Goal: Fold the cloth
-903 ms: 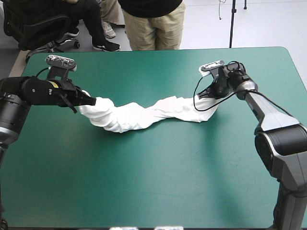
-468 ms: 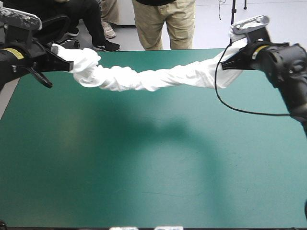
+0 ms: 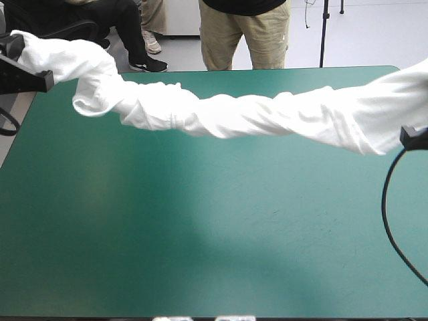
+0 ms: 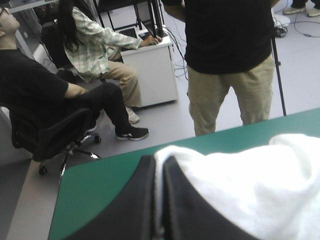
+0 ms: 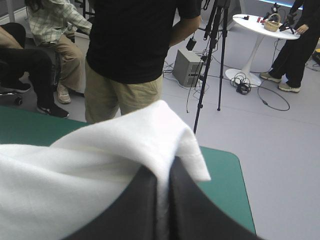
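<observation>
A teal-green table (image 3: 200, 254) fills the foreground. Above its far half, a white T-shirt (image 3: 254, 117) hangs in the air, twisted into a long rope stretched from side to side. The left gripper (image 4: 158, 162) pinches one end and the right gripper (image 5: 162, 175) the other, both clenched on cloth.
</observation>
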Robot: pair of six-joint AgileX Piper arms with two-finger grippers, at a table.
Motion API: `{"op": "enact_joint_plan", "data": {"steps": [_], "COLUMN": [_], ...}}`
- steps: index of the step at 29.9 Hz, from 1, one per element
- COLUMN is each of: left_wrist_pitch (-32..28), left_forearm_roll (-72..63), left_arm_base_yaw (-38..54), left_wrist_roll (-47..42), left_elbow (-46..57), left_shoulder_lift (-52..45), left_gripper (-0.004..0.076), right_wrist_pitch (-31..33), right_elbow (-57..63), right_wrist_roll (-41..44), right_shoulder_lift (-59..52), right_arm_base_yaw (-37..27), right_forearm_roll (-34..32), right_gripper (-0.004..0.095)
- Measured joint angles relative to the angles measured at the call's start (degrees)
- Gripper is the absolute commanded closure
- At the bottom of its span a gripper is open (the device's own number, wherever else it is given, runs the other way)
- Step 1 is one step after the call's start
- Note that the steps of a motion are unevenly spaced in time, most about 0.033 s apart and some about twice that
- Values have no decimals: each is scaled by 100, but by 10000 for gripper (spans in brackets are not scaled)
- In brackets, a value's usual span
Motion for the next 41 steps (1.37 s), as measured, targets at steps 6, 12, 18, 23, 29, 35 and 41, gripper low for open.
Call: {"op": "enact_joint_plan", "data": {"steps": [6,12,18,23,29,35,41], "left_wrist_pitch": [508,508,-295,-1537,-2404,-3563,-4317], "left_forearm_roll": [-220,-224,-224,-232,-284,-302,-304], "left_arm_base_yaw": [0,0,0,0,0,0,0], "left_wrist_roll": [123,-152,-652,-924,-986,-986,-986], "left_elbow": [455,1956,4229,5701,6316,6335,6335], "left_shoulder_lift": [-394,-1425,-2119,-1861,-962,50,1072], "left_gripper": [733,733,733,733,733,732,543], "right_wrist_pitch": [701,1115,860,-163,-1231,-2520,-2774], "right_elbow": [235,1005,2370,3256,3615,3620,3357], "right_wrist_roll": [-40,-79,-63,-19,16,194,270], "right_shoulder_lift": [-398,-506,-478,-75,923,2148,3368], "right_arm_base_yaw": [0,0,0,0,0,0,0], "right_forearm_roll": [298,844,1092,1092,1091,892,844], "right_gripper": [921,921,921,921,921,908,580]}}
